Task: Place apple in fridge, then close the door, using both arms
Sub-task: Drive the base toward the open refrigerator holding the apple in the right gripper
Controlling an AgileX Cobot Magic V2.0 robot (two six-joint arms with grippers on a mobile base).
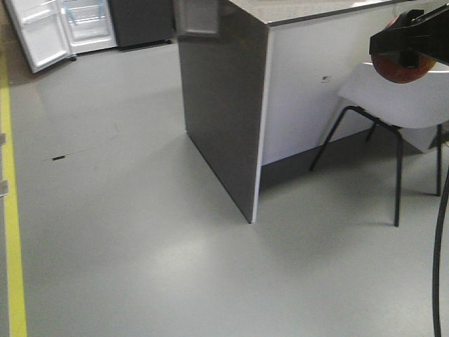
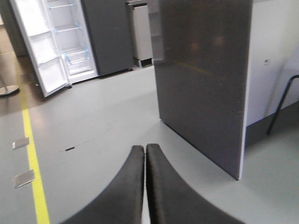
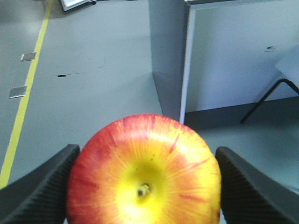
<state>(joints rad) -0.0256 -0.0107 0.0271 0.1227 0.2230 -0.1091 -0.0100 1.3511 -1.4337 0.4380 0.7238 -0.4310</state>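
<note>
The red and yellow apple fills the lower part of the right wrist view, with my right gripper shut on its two sides. In the front view the apple hangs under that gripper at the top right, in front of a chair. The fridge stands far off at the top left, white inside, its door swung open to the left. The left wrist view shows the fridge and the door too. My left gripper is shut on nothing, above the floor.
A counter with a dark grey end panel stands to the right of the open floor that leads to the fridge. A white chair with black legs is at the right. A yellow floor line runs along the left. Grey floor lies ahead.
</note>
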